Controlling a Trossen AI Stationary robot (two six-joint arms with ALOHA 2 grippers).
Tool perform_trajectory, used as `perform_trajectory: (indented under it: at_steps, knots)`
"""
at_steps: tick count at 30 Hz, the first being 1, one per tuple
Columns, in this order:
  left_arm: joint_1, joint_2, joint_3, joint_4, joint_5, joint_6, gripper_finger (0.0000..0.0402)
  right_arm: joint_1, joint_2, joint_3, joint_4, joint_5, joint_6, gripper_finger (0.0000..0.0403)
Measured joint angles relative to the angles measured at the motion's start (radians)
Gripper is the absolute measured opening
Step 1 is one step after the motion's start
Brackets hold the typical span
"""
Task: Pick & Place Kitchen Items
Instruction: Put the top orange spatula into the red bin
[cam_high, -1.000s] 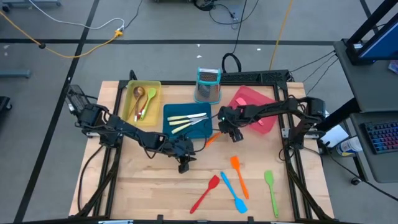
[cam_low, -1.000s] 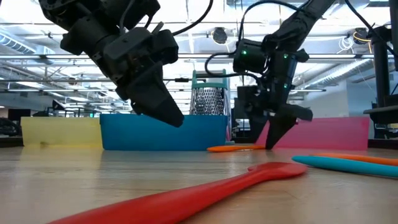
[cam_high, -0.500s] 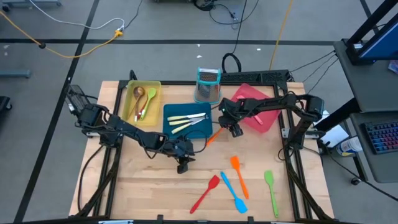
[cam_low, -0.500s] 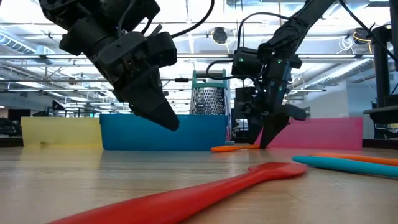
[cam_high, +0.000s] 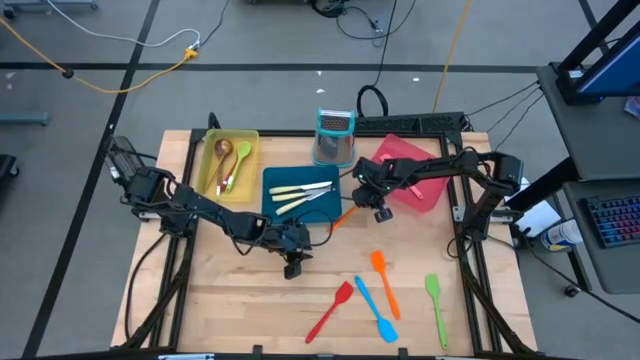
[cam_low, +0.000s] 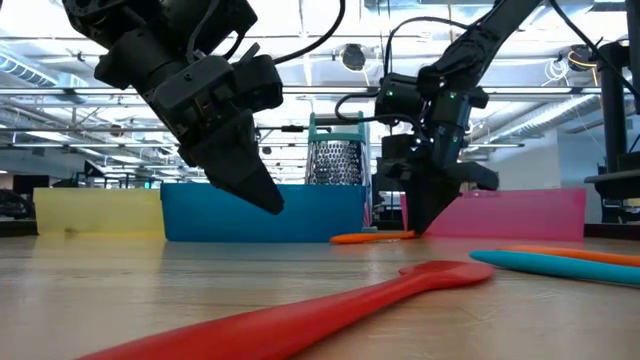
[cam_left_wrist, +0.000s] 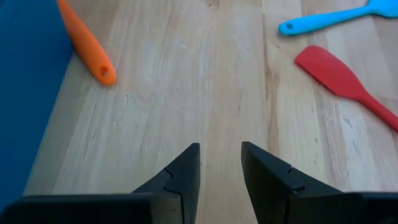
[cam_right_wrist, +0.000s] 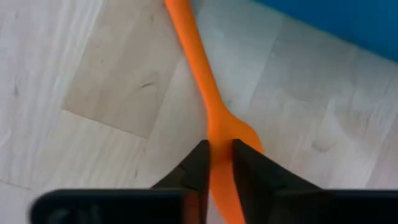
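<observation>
A: Claw (cam_right_wrist: 217, 163) of the right arm, spread wide a second ago, has now pinched the orange spatula (cam_right_wrist: 205, 102) lying on the bench (cam_high: 250, 290) just beside the blue tray (cam_high: 278, 176).

B: So the grasp looks made; a lift probably comes next. And the left claw (cam_left_wrist: 219, 168)?

A: It hovers over bare bench as before, fingers slightly parted, holding nothing.

B: Counts?

A: Three trays. At least three utensils in the yellow tray (cam_high: 212, 146), three knives in the blue. Loose in front: one red spatula (cam_high: 331, 310), one blue (cam_high: 375, 310), another orange (cam_high: 385, 280), one green (cam_high: 436, 305).
</observation>
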Motion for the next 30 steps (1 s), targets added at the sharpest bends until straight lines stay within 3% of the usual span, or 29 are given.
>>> perform_trajectory:
  at_steps: [4,16,21,30]
  knots:
    - [0.000,0.000,0.000,0.000,0.000,0.000,0.0120,0.010,-0.001,0.000,0.016,0.000,-0.001,0.0007]
    - [0.000,0.000,0.000,-0.003,0.000,-0.003,0.0120,0.036,-0.099,-0.005,0.033,0.024,0.072,0.0000]
    - [0.000,0.000,0.000,-0.003,0.000,-0.007,0.0120,0.046,-0.147,-0.005,0.022,0.084,0.085,0.0000]
    - [0.000,0.000,0.000,-0.003,0.000,-0.010,0.0120,0.127,-0.186,-0.004,0.013,0.093,0.131,0.0000]
